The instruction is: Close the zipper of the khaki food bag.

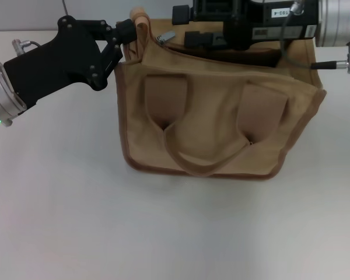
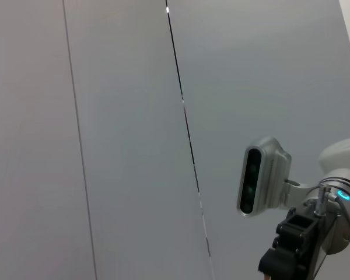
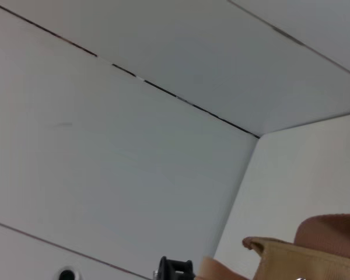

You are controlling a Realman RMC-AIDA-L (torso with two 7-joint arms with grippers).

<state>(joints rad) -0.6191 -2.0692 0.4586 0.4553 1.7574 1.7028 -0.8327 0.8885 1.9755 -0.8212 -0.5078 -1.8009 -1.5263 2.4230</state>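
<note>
- The left pincer point(image 1: 127, 30) reached in at the khaki food bag's point(image 1: 221, 125) left top corner; its fingers looked closed on a small tan tab point(image 1: 139, 15) at that end, apparently anchoring the bag.
- The khaki food bag stood on the white worktop point(image 1: 76, 221), with one looped handle point(image 1: 189, 157) hanging down its near face.
- The zipper point(image 1: 165, 38) showed its silver pull just right of that left corner, and the mouth gaped dark from there toward the bag's right end, so the closing seemed barely begun.
- The right pincer point(image 1: 198, 39) hovered over the bag's open mouth, just right of the pull; its fingers were apart.
- The next move probably called for pinching the pull and drawing it along the track while the left end was held taut.
- Open worktop lay left, right and in front of the bag; the back wall stood close behind, limiting room there.
</note>
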